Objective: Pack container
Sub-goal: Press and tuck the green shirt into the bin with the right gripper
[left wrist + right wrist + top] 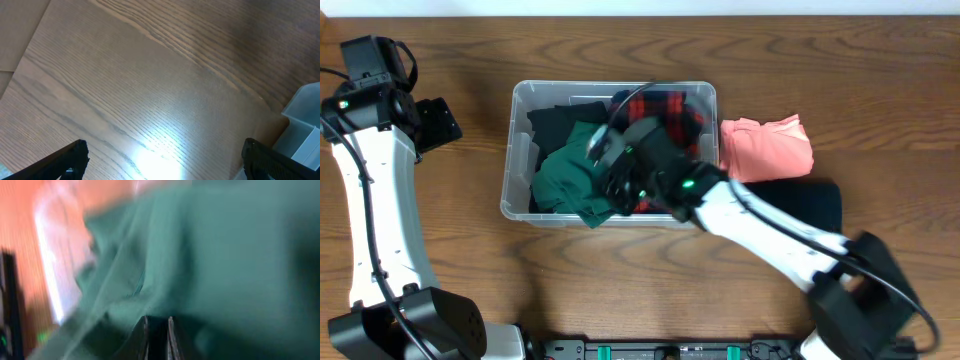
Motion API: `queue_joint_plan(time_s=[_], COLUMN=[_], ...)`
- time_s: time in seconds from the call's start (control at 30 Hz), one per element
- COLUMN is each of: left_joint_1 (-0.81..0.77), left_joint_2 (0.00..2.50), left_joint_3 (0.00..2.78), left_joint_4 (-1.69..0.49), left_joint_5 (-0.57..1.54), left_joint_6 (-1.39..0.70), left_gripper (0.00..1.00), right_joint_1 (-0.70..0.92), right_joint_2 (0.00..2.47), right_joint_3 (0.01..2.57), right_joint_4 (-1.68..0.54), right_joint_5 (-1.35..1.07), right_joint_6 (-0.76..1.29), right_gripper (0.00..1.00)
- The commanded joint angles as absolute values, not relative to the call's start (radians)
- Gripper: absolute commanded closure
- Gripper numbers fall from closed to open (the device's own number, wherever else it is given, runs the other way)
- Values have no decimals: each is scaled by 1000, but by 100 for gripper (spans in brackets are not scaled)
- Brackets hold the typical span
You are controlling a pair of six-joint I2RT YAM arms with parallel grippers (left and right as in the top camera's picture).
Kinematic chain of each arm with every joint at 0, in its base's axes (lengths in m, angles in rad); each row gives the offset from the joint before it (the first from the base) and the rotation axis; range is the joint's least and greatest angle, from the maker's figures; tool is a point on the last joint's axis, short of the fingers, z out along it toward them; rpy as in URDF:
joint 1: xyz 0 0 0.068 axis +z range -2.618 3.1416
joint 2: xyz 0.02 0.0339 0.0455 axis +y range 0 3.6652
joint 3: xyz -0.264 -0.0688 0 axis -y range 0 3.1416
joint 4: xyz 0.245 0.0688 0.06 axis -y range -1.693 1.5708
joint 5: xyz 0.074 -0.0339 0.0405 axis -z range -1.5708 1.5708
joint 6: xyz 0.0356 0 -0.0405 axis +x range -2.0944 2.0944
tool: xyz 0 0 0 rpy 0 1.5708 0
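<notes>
The clear plastic container (520,100) stands at the table's middle and holds a green garment (565,175), a black garment (555,120) and a red-and-black plaid garment (670,108). My right gripper (610,185) is down inside the container over the green garment. In the right wrist view its fingers (156,335) are close together amid the green cloth (215,255), which is blurred. My left gripper (435,120) is open and empty at the far left, over bare table (150,75); the container's corner (302,117) shows at its right.
A folded pink garment (767,148) lies right of the container. A dark navy garment (810,205) lies below it, partly under my right arm.
</notes>
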State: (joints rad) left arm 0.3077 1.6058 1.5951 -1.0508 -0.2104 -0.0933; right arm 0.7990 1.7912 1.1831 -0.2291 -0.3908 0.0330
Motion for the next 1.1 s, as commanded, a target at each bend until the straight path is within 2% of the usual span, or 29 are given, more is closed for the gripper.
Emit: queue_joint_plan(time_s=[0.0,0.17,0.5,0.77,1.07], left_joint_1=[311,311,311,311,311], left_joint_2=[1594,1594,1594,1594,1594], left_joint_3=[1608,1608,1608,1608,1608], left_joint_4=[-1054,-1054,-1054,-1054,-1054], left_joint_5=[-221,-221,-221,-221,-221], left_joint_6=[-91,-91,-91,-91,-91], left_gripper=[2,2,2,2,2], right_joint_1=[817,808,781,784,783], right_joint_2=[1872,1924,1826,1800,1946], right_joint_3=[1178,1179,1251,1287,1287], right_joint_4=[-257,-276,-274,-226,-217], right_joint_5=[-410,-412,-405,-555,-397], right_joint_6=[-48,-39,-39,-44,-88], right_gripper=[89,89,88,92,98])
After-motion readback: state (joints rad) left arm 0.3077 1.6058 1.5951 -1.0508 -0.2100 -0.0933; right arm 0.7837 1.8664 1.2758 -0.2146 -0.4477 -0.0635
